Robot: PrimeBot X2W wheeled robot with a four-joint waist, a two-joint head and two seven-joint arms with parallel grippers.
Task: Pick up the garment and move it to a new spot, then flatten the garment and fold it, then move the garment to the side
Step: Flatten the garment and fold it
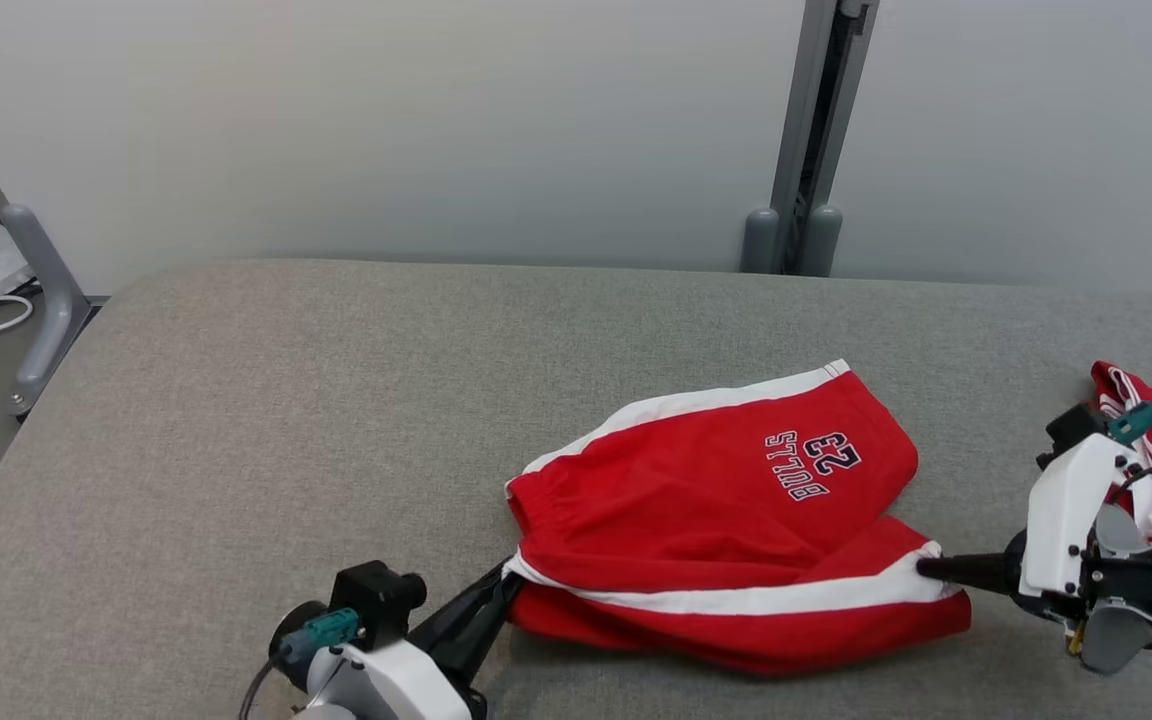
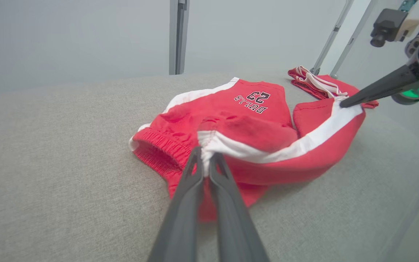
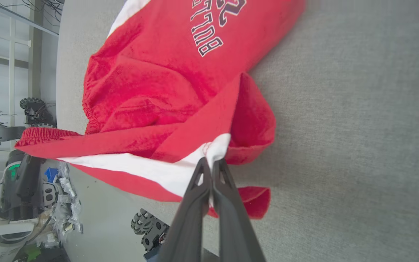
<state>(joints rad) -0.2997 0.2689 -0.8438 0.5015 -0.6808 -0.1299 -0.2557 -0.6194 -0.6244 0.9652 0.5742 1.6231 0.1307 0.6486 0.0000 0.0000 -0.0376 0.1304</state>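
Left gripper (image 1: 508, 582) pinched shut on waistband corner of shorts (image 1: 726, 500); right gripper (image 1: 926, 568) likewise on white-striped leg hem. Spread on table (image 1: 236, 450), right of centre, near edge raised between grips. Soft, light, limp; bound to sag and crease, so best held at corners. Printed, upside down from head: "BULLS 23".

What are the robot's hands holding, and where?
The red shorts: left gripper pinches the white stripe at the waistband, right gripper at the leg hem.
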